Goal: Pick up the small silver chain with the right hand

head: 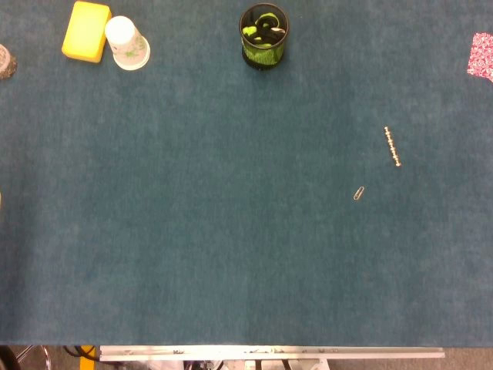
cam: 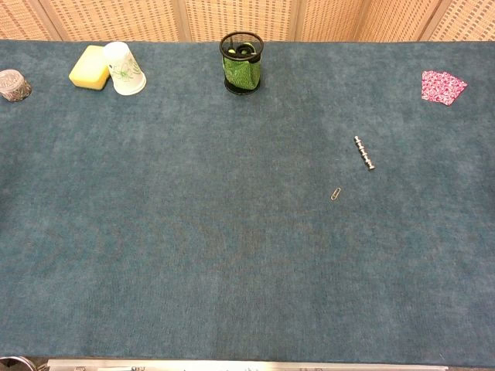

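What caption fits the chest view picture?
Chain and paperclip lie on the blue table; no hands in view.

Neither the left arm and hand nor the right arm and hand shows in the head view or the chest view, so their pose cannot be told.

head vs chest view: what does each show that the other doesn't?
Head view only: the top-down look into the mesh cup.

Chest view only: the woven panels behind the table.

Both: silver chain lying untouched on the blue cloth, paper clip near it, yellow sponge, paper cup, pink patterned piece far right. Neither shows a hand.
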{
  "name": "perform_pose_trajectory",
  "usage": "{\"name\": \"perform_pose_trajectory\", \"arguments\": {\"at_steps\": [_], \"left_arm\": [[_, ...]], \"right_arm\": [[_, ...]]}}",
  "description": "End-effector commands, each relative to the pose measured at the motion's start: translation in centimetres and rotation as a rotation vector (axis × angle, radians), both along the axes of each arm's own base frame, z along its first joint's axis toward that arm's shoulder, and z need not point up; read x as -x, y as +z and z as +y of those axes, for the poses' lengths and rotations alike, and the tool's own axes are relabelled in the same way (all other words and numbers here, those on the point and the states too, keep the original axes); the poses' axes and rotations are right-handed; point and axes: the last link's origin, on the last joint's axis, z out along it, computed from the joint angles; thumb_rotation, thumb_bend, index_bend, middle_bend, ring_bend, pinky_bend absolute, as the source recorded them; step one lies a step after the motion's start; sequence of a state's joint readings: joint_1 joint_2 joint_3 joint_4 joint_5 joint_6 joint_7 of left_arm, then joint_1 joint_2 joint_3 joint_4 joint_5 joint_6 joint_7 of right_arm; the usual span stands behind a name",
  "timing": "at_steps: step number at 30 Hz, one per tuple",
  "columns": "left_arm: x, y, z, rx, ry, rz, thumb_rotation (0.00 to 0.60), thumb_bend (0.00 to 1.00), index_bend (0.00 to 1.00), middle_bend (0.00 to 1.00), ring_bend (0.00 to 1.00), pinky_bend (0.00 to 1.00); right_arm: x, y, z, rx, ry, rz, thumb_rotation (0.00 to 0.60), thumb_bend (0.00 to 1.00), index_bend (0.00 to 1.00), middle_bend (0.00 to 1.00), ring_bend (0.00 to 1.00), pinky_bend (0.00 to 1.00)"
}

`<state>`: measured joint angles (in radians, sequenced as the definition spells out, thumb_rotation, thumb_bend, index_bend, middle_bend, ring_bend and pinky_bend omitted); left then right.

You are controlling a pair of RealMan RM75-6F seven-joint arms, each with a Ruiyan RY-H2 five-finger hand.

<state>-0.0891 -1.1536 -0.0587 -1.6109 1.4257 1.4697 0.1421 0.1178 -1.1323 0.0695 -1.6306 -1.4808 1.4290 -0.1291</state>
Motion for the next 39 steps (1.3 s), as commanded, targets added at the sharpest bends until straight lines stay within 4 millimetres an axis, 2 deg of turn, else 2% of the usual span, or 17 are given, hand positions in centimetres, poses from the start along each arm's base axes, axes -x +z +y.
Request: {"name": "perform_pose_trajectory", "arguments": {"at_steps": [1,8,13,14,15,17,18,20,23,31,33,37,39], "left_arm": [[0.0,0.0,0.0,0.0,0.001,0.0,0.6,0.35,0.08,0.09,0.11,0.1],[0.0,0.0,-0.2,0.005,0.005,-0.001,0.6,0.35,0.08,0.09,0.11,0.1],[0.1,0.1,-0.2,0.004,0.004,-0.002,0.6,0.35,0.08,0.09,0.11,0.1],[0.1,0.0,-0.3,0.006,0.004,-0.001,0.6,0.35,0.08,0.09,0.11,0.1],[0.1,0.0,-0.3,0.007,0.005,-0.001,0.6,0.35,0.08,0.09,0.11,0.1],[0.2,0.0,-0.3,0.008,0.007,-0.002,0.6,0.35,0.08,0.09,0.11,0.1],[0.2,0.1,-0.3,0.007,0.008,-0.002,0.6,0.35,0.08,0.09,0.11,0.1],[0.2,0.1,-0.3,0.006,0.009,-0.002,0.6,0.35,0.08,0.09,0.11,0.1],[0.3,0.2,-0.4,0.004,0.012,-0.004,0.6,0.35,0.08,0.09,0.11,0.1],[0.6,0.2,-0.5,0.005,0.019,-0.006,0.6,0.35,0.08,0.09,0.11,0.1],[0.5,0.1,-0.5,0.009,0.019,-0.007,0.6,0.35,0.08,0.09,0.11,0.1],[0.6,-0.1,-0.4,0.02,0.02,-0.006,0.6,0.35,0.08,0.09,0.11,0.1],[0.6,-0.2,-0.4,0.021,0.02,-0.006,0.6,0.35,0.08,0.09,0.11,0.1]], "right_arm": [[0.0,0.0,0.0,-0.001,0.0,0.0,0.6,0.29,0.25,0.36,0.25,0.38],[-0.4,0.0,-0.3,-0.008,0.019,-0.008,0.6,0.29,0.25,0.36,0.25,0.38],[-1.2,0.4,-1.3,-0.019,0.059,-0.019,0.6,0.29,0.25,0.36,0.26,0.39],[-1.5,0.5,-1.7,-0.024,0.07,-0.014,0.6,0.29,0.25,0.36,0.28,0.42],[-1.7,0.5,-2.0,-0.028,0.078,-0.008,0.6,0.29,0.25,0.37,0.3,0.47],[-2.1,0.6,-2.8,-0.041,0.096,0.004,0.6,0.29,0.25,0.41,0.4,0.66],[-2.3,0.5,-3.1,-0.048,0.103,0.01,0.6,0.29,0.25,0.43,0.43,0.71],[-2.7,0.4,-3.8,-0.063,0.115,0.026,0.6,0.29,0.25,0.53,0.56,0.85],[-3.3,-0.1,-5.1,-0.092,0.109,0.066,0.6,0.29,0.28,0.68,0.68,0.98],[-4.5,-1.9,-7.9,-0.185,0.048,0.114,0.6,0.27,0.32,0.94,0.97,1.0],[-4.5,-2.6,-8.6,-0.235,0.016,0.126,0.6,0.36,0.32,0.98,1.0,1.0],[-4.5,-4.1,-9.7,-0.315,-0.032,0.18,0.6,0.75,0.32,1.0,1.0,1.0],[-4.8,-5.1,-10.0,-0.365,-0.058,0.181,0.6,0.87,0.32,1.0,1.0,1.0]]}}
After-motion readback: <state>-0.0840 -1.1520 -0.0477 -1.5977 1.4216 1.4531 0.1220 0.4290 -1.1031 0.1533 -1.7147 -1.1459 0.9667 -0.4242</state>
